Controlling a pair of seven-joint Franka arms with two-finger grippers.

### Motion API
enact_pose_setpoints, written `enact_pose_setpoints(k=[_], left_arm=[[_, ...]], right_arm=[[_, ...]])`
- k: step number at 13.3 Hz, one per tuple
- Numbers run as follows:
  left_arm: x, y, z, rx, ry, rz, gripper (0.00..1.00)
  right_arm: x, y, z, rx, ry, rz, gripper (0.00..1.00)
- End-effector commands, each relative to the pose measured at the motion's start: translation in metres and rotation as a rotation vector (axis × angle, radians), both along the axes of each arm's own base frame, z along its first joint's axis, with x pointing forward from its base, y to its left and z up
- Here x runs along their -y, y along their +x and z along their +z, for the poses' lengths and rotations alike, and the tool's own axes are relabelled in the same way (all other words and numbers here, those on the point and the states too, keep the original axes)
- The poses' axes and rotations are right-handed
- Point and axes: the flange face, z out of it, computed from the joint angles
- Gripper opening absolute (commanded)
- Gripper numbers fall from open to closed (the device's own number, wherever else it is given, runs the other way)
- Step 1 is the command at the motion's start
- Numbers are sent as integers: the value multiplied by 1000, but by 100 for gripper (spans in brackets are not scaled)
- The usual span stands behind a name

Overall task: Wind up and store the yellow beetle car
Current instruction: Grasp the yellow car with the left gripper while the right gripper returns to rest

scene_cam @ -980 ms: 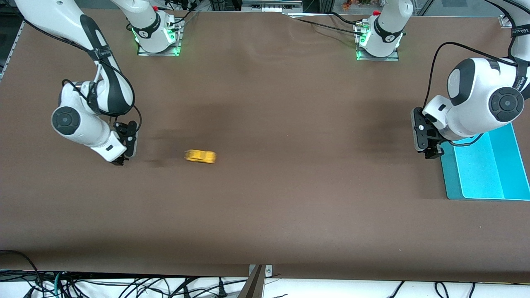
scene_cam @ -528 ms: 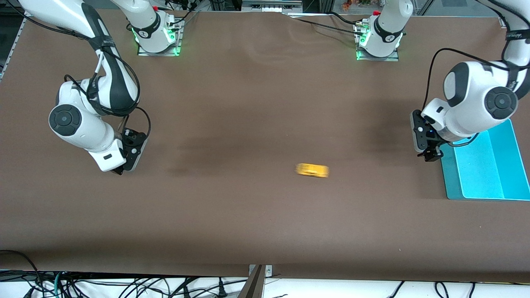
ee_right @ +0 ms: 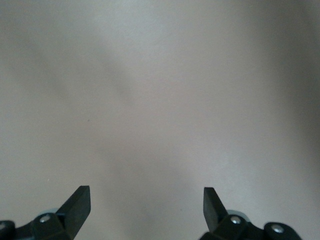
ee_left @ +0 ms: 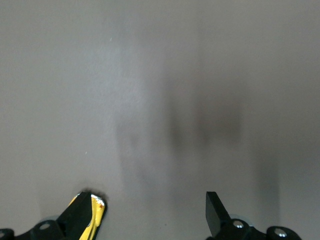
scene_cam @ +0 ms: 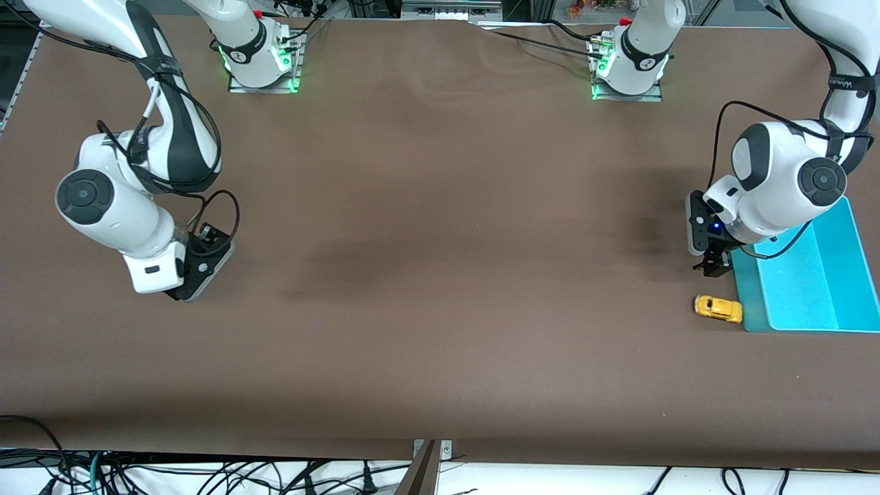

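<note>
The yellow beetle car (scene_cam: 718, 309) stands on the brown table, its nose against the outer corner of the cyan bin (scene_cam: 797, 275). My left gripper (scene_cam: 711, 265) hangs open over the table beside the bin's wall, just past the car. In the left wrist view the left gripper (ee_left: 150, 215) holds nothing between its fingers, and a slice of the car (ee_left: 96, 216) shows at the outer side of one finger. My right gripper (scene_cam: 184, 294) is open over bare table at the right arm's end. The right wrist view shows the right gripper (ee_right: 146, 207) with only table under it.
The cyan bin sits at the left arm's end of the table and has nothing in it. Both arm bases (scene_cam: 261, 62) (scene_cam: 627, 69) stand along the table's edge farthest from the front camera. Cables (scene_cam: 206, 474) hang below the near edge.
The car has rolled across the table from the right arm's end to the bin and stopped there. The right arm has drawn back a little; the left gripper has come down and shifted a little.
</note>
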Motion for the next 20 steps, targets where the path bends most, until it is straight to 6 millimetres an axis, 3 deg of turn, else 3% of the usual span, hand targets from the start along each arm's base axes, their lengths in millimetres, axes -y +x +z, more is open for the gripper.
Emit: enact_pose_setpoints(k=[1,3,6,9,10,11,12,14,16,20], left_arm=[[-18,7,-11,34,-7,-5,100],[-20,12,-6,49,-6,-2,100],[-37,35,3,89,-2,20,100],[-55,43,-22,99,-4,45,100],[-58,44,-30,107,-4,52,100],[-61,53,-33,118,-4,54,100],[-64,60,-36,124,-3,51,100],[-65,65,-39,126,2,41,100],[-67,76,-39,140,4,39,100],[-69,75,-64,116,9,-15,100]], right_arm=[[10,13,23,35,2,-33,100],[28,21,50,74,-8,-58,100],[50,26,89,71,-10,-109,100],[64,24,116,25,26,-183,100],[66,18,126,6,27,-235,100],[64,12,124,-37,24,-303,100],[63,1,150,-44,29,-400,100],[56,-24,174,-71,37,-582,100],[57,-47,186,-112,22,-708,100],[62,-92,194,-117,17,-939,100]])
